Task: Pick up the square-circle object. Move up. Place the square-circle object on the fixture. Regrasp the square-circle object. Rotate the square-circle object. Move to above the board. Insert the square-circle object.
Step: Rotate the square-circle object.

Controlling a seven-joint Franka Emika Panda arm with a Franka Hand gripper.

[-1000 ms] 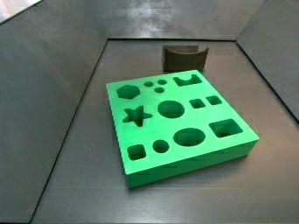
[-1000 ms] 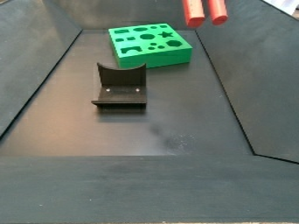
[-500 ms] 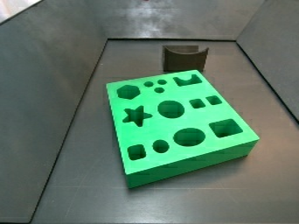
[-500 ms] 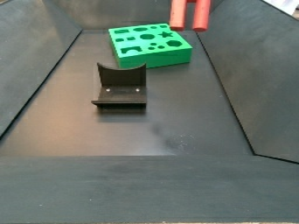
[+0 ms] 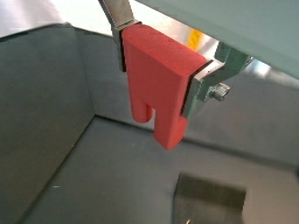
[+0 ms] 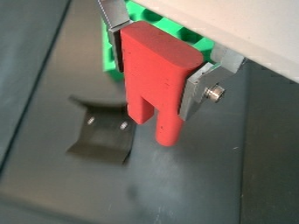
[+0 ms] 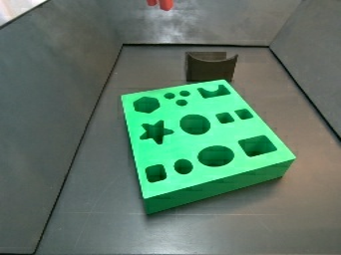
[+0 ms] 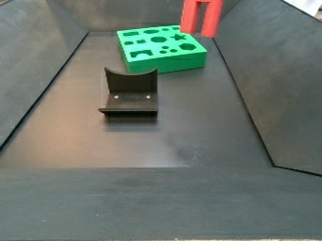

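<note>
The board (image 7: 202, 146) lies flat on the table (image 8: 189, 141), its shaped holes facing up so that a piece can be lowered in from above. In a side view it fills the middle of the scene; in a side view (image 8: 160, 47) it sits at the far end, with bare floor on the near side. The fixture (image 8: 128, 94) stands apart from the board, between it and the near edge in that view, its curved hollow open and empty, so it is judged ready to receive the piece for a regrasp. In a side view (image 7: 210, 64) it is seen behind the board, at the far wall.

The block (image 6: 160, 79) is held in the air, well above the floor, gripped between the two silver plates of the gripper (image 6: 158, 63); the plates are pressed on its opposite faces near the solid upper end. It hangs upright with the notched end down, so the lower part stays free to be set down. In a side view the block (image 8: 201, 14) is seen high up, over the far right corner of the board. In a side view only its red tip (image 7: 162, 4) shows at the top edge.

The lift appears done; placing on the fixture is judged the step in hand
</note>
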